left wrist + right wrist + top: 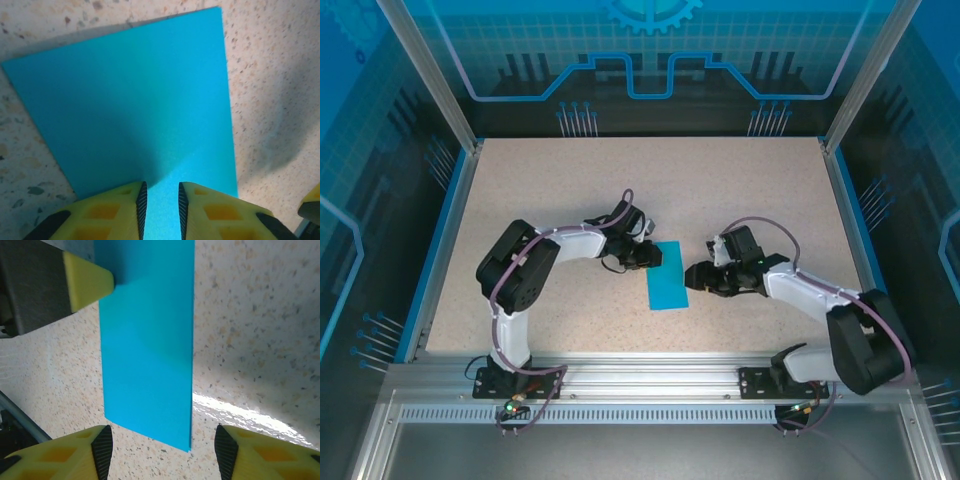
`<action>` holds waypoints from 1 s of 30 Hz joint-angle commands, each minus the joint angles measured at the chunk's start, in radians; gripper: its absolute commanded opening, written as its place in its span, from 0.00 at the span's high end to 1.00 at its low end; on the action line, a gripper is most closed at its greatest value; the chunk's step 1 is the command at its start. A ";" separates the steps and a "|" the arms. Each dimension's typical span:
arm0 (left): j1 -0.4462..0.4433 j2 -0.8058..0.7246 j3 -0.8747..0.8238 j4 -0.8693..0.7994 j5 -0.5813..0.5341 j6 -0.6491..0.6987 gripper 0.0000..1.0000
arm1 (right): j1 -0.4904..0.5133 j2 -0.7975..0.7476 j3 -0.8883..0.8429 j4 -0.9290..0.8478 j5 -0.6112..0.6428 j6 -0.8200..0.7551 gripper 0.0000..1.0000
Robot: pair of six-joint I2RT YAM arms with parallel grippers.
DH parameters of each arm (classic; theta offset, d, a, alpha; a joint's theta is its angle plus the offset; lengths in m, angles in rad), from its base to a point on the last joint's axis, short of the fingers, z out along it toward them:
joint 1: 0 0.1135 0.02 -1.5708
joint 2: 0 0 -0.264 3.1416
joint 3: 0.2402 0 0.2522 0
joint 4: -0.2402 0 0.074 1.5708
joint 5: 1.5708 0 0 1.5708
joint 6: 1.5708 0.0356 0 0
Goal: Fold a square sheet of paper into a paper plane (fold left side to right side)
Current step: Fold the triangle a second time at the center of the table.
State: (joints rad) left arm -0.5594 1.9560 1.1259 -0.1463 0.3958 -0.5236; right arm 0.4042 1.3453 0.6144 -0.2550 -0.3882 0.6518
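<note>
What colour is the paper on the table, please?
Plain teal-blue; the paper shows best from the left wrist.

The square sheet of paper (668, 275) is seen as a narrow rectangle, clearly longer than it is wide, so its outline is no longer square. It is made of thin, plain teal-blue paper, with a smooth, unmarked surface and straight, clean edges and corners. It is laid on the speckled beige table (740, 190), near the middle and a little toward the near edge, with its long sides running away from that edge. In the left wrist view the paper (140, 110) is shown with a thin dark shadow along its far edge, so that edge may be slightly raised. In the right wrist view the paper (147, 355) is seen flat.
</note>
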 commanded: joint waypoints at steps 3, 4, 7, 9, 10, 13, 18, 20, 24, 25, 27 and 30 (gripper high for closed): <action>-0.014 0.020 0.005 -0.040 -0.021 0.031 0.74 | -0.014 0.117 0.086 -0.026 -0.110 0.009 0.47; -0.016 0.021 0.002 -0.037 -0.022 0.031 0.74 | -0.013 0.134 0.091 -0.021 -0.114 0.014 0.47; -0.018 0.022 -0.007 -0.032 -0.024 0.030 0.75 | -0.010 0.174 0.105 -0.020 -0.118 0.021 0.49; -0.021 0.023 -0.009 -0.031 -0.026 0.029 0.75 | -0.006 0.188 0.105 -0.018 -0.115 0.028 0.49; -0.021 0.021 -0.008 -0.031 -0.026 0.029 0.75 | -0.005 0.195 0.105 -0.018 -0.115 0.029 0.49; -0.022 0.023 -0.005 -0.031 -0.026 0.030 0.75 | 0.005 0.214 0.104 -0.024 -0.113 0.029 0.49; -0.022 0.024 -0.005 -0.032 -0.027 0.030 0.75 | 0.028 0.235 0.094 -0.020 -0.100 0.040 0.50; -0.023 0.024 -0.005 -0.030 -0.026 0.031 0.75 | 0.036 0.240 0.092 -0.016 -0.100 0.044 0.50; -0.023 0.025 -0.005 -0.029 -0.025 0.031 0.75 | 0.050 0.248 0.096 -0.016 -0.097 0.047 0.50; -0.022 0.025 -0.005 -0.029 -0.025 0.031 0.75 | 0.054 0.249 0.098 -0.019 -0.095 0.048 0.50; -0.023 0.026 -0.004 -0.029 -0.024 0.030 0.75 | 0.062 0.252 0.104 -0.027 -0.087 0.048 0.50; -0.023 0.026 -0.005 -0.029 -0.023 0.031 0.75 | 0.072 0.259 0.110 -0.030 -0.084 0.051 0.50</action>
State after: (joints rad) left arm -0.5697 1.9572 1.1267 -0.1448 0.3851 -0.5175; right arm 0.4431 1.5761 0.7067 -0.2672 -0.4603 0.6907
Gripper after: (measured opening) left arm 0.253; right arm 0.499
